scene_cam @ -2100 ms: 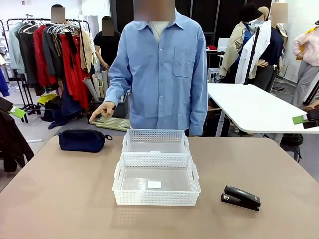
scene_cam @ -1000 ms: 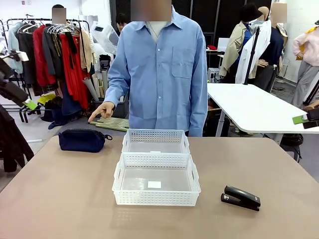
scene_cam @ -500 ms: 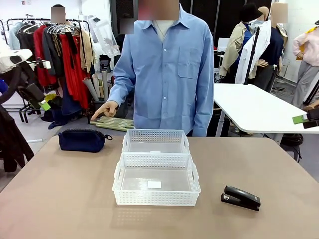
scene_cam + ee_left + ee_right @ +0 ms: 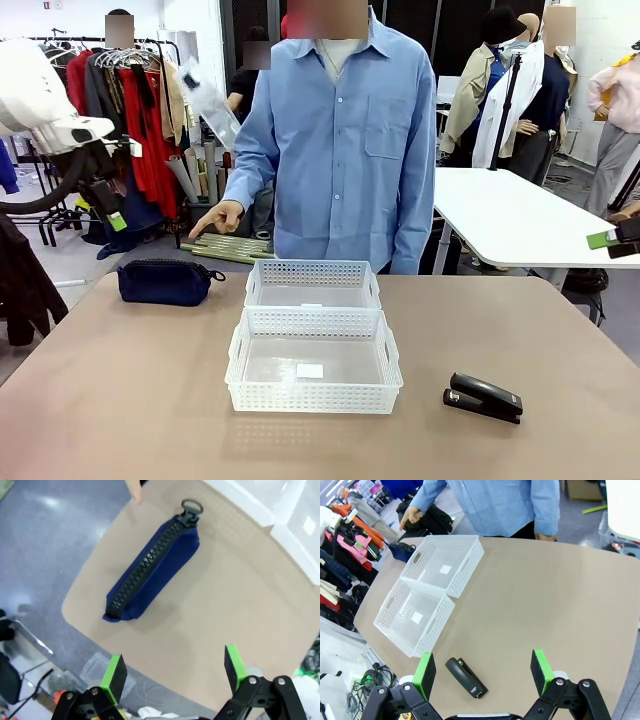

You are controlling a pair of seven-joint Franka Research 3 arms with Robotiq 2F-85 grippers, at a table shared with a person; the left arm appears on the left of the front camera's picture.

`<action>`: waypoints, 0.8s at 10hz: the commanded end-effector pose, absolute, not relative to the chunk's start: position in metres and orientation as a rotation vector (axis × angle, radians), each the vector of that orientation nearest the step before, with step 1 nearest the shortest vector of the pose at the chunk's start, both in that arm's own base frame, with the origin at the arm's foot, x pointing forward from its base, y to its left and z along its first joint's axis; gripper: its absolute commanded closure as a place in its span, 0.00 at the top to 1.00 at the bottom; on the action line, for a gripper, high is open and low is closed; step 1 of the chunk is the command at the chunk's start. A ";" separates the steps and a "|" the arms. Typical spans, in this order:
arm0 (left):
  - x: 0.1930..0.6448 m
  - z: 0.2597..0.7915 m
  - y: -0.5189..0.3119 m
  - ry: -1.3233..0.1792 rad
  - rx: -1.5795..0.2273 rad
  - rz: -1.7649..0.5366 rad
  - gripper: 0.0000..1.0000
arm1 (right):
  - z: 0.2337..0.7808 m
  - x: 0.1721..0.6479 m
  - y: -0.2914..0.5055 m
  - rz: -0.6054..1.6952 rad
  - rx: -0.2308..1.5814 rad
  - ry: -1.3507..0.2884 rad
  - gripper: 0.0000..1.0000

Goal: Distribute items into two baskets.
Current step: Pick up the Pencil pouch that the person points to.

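My left arm [image 4: 45, 95] has swung in; my left pincer [image 4: 174, 654], jaws apart, hangs above the soft navy-blue zippered fabric pouch [image 4: 155, 570], skewed ahead; a lengthwise grab could slip.

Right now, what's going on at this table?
Nothing is sorted yet: the pouch and the stapler lie on the table, outside the near basket and the far basket, both empty. The left gripper hangs open facing the pouch, the right gripper open facing the stapler. The person stands at the far side.
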State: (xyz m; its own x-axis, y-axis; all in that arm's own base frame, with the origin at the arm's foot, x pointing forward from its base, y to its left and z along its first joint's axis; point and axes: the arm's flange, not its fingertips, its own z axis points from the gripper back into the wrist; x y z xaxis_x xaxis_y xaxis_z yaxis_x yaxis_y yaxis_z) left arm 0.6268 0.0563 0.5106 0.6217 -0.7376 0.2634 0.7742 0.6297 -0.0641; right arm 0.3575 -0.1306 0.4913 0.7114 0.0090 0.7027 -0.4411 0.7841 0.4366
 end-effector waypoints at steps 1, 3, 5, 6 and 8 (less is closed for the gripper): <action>0.641 0.502 0.059 -0.187 -0.127 -1.028 1.00 | 0.491 0.360 -0.131 0.269 0.654 -0.773 1.00; 0.650 0.483 0.049 -0.163 -0.152 -1.123 1.00 | 0.491 0.360 -0.131 0.269 0.654 -0.773 1.00; 0.663 0.461 0.034 -0.169 -0.121 -1.232 1.00 | 0.491 0.360 -0.131 0.269 0.654 -0.773 1.00; 0.670 0.452 0.026 -0.187 -0.136 -1.279 1.00 | 0.491 0.360 -0.131 0.269 0.654 -0.773 1.00; 0.686 0.443 0.015 -0.241 -0.123 -1.338 1.00 | 0.491 0.360 -0.131 0.269 0.654 -0.773 1.00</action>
